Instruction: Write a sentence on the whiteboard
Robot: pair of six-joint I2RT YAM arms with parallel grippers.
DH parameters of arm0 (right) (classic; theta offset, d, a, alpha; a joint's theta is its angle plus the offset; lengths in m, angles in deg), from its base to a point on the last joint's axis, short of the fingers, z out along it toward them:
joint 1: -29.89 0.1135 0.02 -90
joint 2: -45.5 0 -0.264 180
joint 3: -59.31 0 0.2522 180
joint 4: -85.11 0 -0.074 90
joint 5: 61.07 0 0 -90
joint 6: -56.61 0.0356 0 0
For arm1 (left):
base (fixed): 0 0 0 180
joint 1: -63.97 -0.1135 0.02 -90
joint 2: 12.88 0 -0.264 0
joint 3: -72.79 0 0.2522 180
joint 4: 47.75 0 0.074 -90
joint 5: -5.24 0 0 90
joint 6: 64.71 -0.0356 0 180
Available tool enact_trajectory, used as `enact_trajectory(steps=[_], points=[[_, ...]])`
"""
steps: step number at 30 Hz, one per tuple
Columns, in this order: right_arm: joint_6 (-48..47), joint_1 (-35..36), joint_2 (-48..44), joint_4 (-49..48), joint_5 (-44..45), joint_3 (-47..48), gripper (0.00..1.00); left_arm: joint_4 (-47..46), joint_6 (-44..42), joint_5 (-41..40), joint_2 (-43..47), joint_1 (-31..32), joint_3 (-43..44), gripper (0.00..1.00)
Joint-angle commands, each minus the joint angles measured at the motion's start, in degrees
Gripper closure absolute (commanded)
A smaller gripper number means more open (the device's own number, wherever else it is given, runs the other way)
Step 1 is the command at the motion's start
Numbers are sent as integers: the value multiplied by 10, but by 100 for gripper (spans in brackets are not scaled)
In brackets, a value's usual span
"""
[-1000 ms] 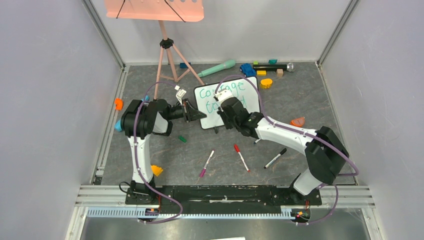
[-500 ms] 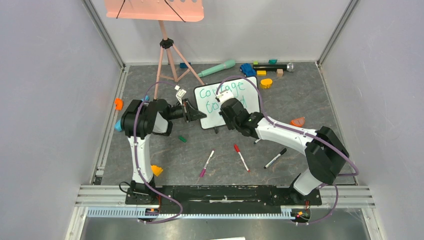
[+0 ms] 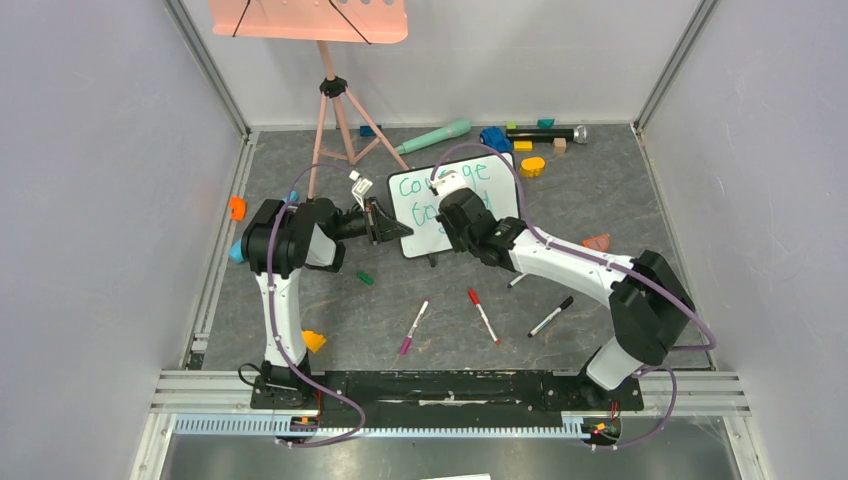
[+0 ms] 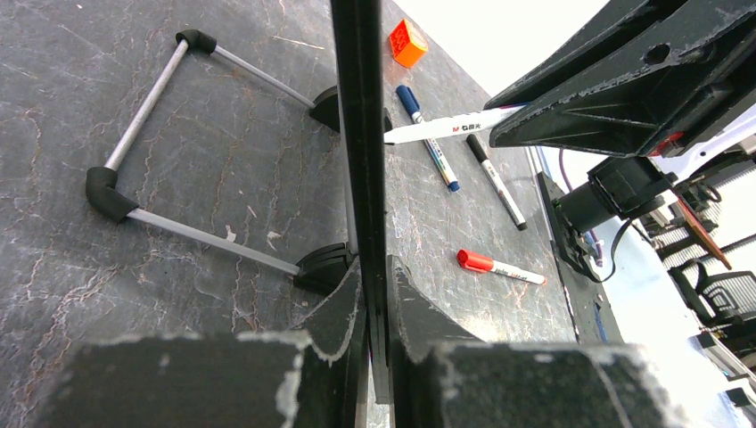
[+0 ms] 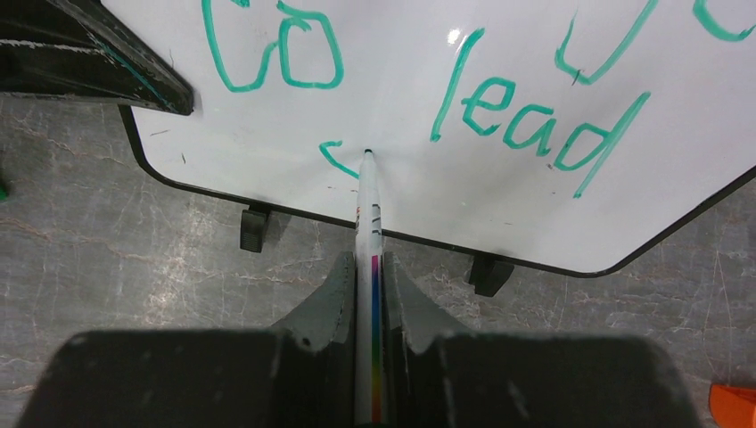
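Small rectangular white whiteboard (image 5: 392,80): glossy, smooth.
Dark grey veined tabletop (image 5: 134,267): matt, stone-like.
Thin grey stand rods (image 4: 148,105): dull metal.

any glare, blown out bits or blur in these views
Right wrist: sentence sharp, one small glare spot on the whiteboard. Left wrist: top right blown out white, near foreground soft. Top external: even light, right arm hides part of the writing.

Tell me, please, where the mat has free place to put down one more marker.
Bare mat lies at the right, between the yellow-orange block, the orange piece and the right wall. A smaller patch lies between the yellow wedge and the pink marker. Crowded: the back edge behind the whiteboard, and around the red marker and black marker.
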Motion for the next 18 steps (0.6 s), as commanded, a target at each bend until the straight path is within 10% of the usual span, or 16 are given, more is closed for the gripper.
enact_trajectory(steps=[1, 18], points=[[-5, -7, 14, -35, 10, 32, 100, -38, -56, 14, 4, 5, -2, 98], [-10, -8, 20, -45, -44, 23, 100, -38, -56, 14, 3, 6, -3, 98]])
